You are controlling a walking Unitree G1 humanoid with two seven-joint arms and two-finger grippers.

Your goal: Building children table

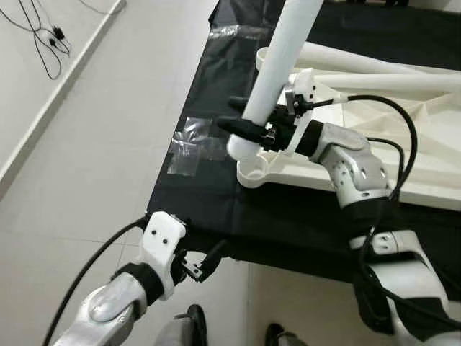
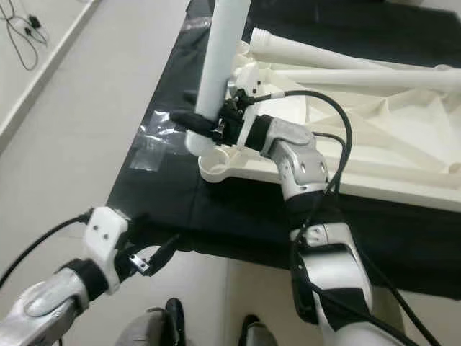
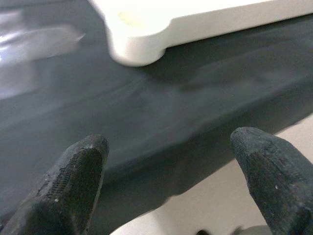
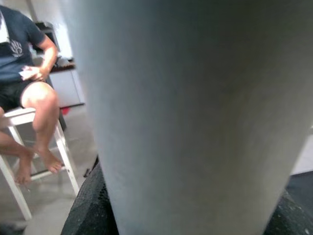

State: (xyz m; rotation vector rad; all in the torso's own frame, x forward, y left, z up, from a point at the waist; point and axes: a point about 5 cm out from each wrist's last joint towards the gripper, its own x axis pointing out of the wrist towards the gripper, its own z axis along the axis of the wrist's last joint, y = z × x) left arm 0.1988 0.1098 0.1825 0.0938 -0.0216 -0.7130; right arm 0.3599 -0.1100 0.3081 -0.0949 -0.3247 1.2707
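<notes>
Table leg clamped by right gripper, long axis toward 1 o'clock, foot over corner socket. Left gripper spread, empty.

arms: silver shells, black joints | wrists: white brackets, screws | cables: black | end effector fingers: black, textured
</notes>
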